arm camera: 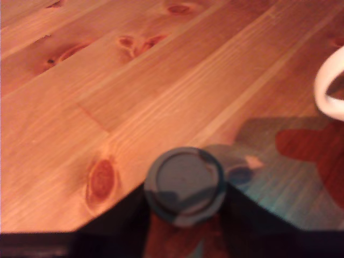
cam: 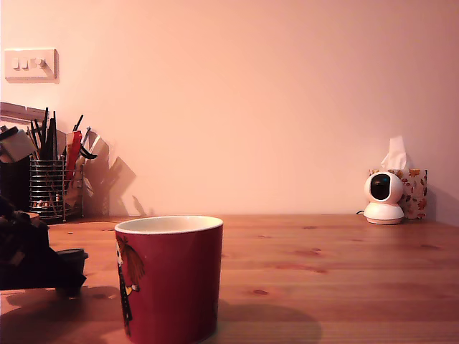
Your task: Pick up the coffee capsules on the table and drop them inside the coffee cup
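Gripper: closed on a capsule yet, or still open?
Shut on the dark capsule: in the wrist view the black fingers press against both sides of it; the exterior view shows it at the gripper tip, beside the mug.

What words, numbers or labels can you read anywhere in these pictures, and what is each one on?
None can be read.
Coffee cup: only a cartoon figure, no lettering visible.
Coffee capsule in the gripper: plain dark top, no marking visible.
Tissue box: floral pattern only.
Pen holder: items too small to read.
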{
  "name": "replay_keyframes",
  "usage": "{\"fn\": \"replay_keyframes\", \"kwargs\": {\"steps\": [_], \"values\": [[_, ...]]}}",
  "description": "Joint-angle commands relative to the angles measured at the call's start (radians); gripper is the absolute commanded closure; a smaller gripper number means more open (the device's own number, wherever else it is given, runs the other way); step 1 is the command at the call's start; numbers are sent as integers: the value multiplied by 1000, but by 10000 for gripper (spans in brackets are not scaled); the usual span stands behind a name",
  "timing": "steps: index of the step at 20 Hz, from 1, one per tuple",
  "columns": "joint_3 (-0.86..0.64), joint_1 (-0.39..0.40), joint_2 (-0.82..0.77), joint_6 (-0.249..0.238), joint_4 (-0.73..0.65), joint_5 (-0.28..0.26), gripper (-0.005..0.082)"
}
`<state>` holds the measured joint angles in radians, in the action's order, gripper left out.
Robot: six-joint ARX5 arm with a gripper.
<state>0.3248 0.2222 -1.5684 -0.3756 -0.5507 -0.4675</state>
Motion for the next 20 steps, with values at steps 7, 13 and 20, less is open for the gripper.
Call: {"fn": "replay_keyframes", "kwargs": {"steps": [7,13,20], "values": [[-8,3,-2,14,-6,-24,614],[-8,3,158,90,101,-23,614],[-8,6,346,126,352,-26,614]]}}
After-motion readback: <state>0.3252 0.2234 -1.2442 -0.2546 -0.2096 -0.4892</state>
